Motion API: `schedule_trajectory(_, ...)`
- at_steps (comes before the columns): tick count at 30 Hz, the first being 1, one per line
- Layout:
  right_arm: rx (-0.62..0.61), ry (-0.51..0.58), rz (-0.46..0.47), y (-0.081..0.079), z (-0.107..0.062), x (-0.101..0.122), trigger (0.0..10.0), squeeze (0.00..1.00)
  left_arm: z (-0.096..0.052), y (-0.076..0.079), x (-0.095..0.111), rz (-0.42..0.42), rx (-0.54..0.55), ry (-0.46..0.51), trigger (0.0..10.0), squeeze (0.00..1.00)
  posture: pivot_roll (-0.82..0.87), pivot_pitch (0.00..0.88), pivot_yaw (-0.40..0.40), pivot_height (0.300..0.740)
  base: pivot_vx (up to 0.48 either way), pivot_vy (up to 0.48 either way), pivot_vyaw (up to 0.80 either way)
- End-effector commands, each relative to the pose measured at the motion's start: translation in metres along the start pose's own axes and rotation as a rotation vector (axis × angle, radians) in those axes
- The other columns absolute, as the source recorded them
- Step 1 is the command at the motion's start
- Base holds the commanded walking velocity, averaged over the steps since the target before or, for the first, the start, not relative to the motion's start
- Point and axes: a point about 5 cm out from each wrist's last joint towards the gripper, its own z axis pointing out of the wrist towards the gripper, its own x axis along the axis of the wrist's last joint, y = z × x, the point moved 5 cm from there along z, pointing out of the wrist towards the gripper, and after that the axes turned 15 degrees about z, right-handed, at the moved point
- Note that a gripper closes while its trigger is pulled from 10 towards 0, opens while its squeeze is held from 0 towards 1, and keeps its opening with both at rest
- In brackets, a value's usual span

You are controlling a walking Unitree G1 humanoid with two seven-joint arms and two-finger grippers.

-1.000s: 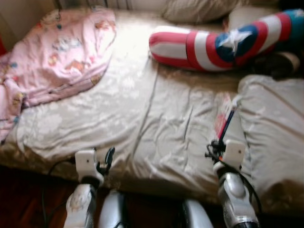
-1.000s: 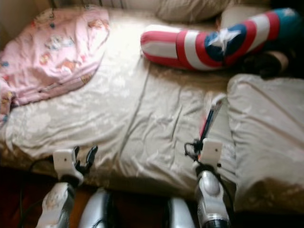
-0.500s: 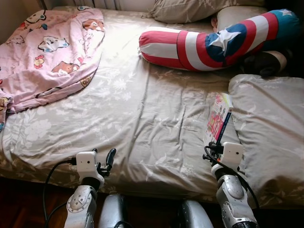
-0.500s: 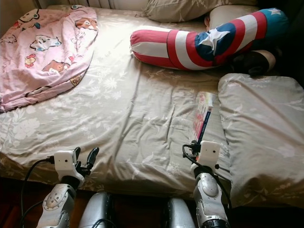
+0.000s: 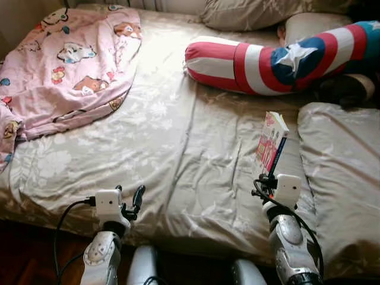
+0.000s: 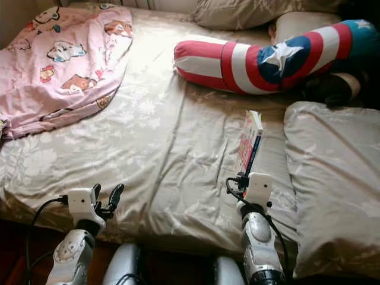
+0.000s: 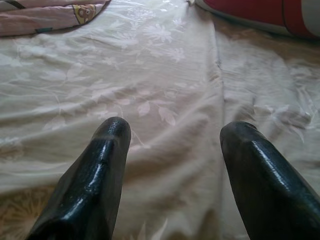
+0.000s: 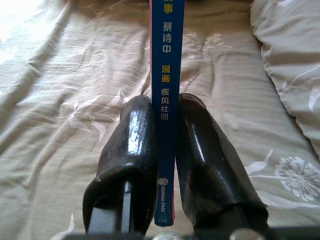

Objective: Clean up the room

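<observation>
Over the bed's near edge, toward its right side, your right gripper [image 8: 170, 145] has its fingers clamped on the spine of a thin book [image 5: 271, 144], which stands on edge above the beige sheet [image 5: 178, 136]. From the head views you see the book's pink illustrated cover leaning up from the gripper, just beside the loose beige pillow [image 5: 341, 178] at the bed's right edge. The right wrist view gives you what those cannot: the blue spine with printed characters running between the two black fingers [image 8: 130, 150], pressed tight on either side.

Your left gripper [image 7: 172, 150] hovers at the near edge toward the left, fingers apart with nothing between them; its wrist view looks across bare floral sheet.

Toward the far left corner lies a rumpled pink cartoon blanket [image 5: 65, 65]. A red, white and blue star bolster [image 5: 279, 56] stretches along the far right, with another pillow [image 5: 261, 12] at the head edge.
</observation>
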Motion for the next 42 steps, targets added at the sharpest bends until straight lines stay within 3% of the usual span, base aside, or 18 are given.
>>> schedule_trajectory(1, -0.005, 0.027, 0.008, 0.001, 0.001, 0.005, 10.0, 0.00, -0.003, 0.001, -0.005, -0.012, -0.001, -0.021, 10.0, 0.00, 0.01, 0.195, -0.037, 0.636, 0.304, 0.000, 0.00)
schedule_trajectory(15, 0.002, 0.014, 0.013, -0.002, 0.002, 0.002, 10.0, 0.00, -0.006, 0.000, -0.007, -0.015, 0.000, -0.029, 10.0, 0.00, 0.01, 0.207, -0.041, 0.636, 0.018, 0.000, -0.21)
schedule_trajectory(21, 0.056, -0.073, -0.127, -0.004, 0.007, -0.011, 10.0, 0.00, -0.007, 0.000, -0.006, -0.014, 0.001, -0.030, 10.0, 0.00, 0.01, 0.216, -0.041, 0.636, 0.000, 0.000, 0.00)
schedule_trajectory(26, 0.120, -0.132, -0.347, -0.004, 0.016, -0.012, 10.0, 0.00, -0.008, 0.001, -0.007, -0.015, -0.003, -0.030, 10.0, 0.00, 0.01, 0.230, -0.042, 0.636, 0.000, 0.000, 0.00)
schedule_trajectory(30, 0.244, -0.146, -0.543, -0.016, 0.020, -0.012, 10.0, 0.00, -0.012, 0.002, -0.008, -0.015, -0.004, -0.033, 10.0, 0.00, 0.02, 0.241, -0.042, 0.636, 0.000, 0.000, 0.00)
schedule_trajectory(32, 0.409, -0.151, -0.773, -0.032, 0.018, -0.016, 10.0, 0.00, -0.015, 0.001, -0.010, -0.013, -0.002, -0.039, 10.0, 0.00, 0.02, 0.248, -0.041, 0.636, 0.000, 0.000, 0.00)
schedule_trajectory(36, 0.518, -0.147, -0.944, -0.039, 0.015, -0.021, 10.0, 0.00, -0.017, -0.001, -0.010, -0.010, -0.001, -0.040, 10.0, 0.00, 0.03, 0.259, -0.041, 0.636, 0.000, 0.000, 0.00)
schedule_trajectory(37, 0.541, -0.145, -1.063, -0.036, 0.015, -0.023, 10.0, 0.00, -0.019, -0.002, -0.010, -0.007, 0.001, -0.041, 10.0, 0.00, 0.04, 0.265, -0.040, 0.636, 0.000, 0.000, 0.00)
schedule_trajectory(40, 0.554, -0.150, -1.104, -0.034, 0.016, -0.023, 10.0, 0.00, -0.021, -0.003, -0.011, -0.006, 0.002, -0.042, 10.0, 0.00, 0.04, 0.268, -0.040, 0.636, 0.000, 0.000, 0.00)
schedule_trajectory(42, 0.566, -0.162, -1.208, -0.030, 0.016, -0.027, 10.0, 0.00, -0.026, -0.004, -0.011, -0.003, 0.004, -0.048, 10.0, 0.00, 0.05, 0.280, -0.039, 0.636, 0.000, 0.000, 0.00)
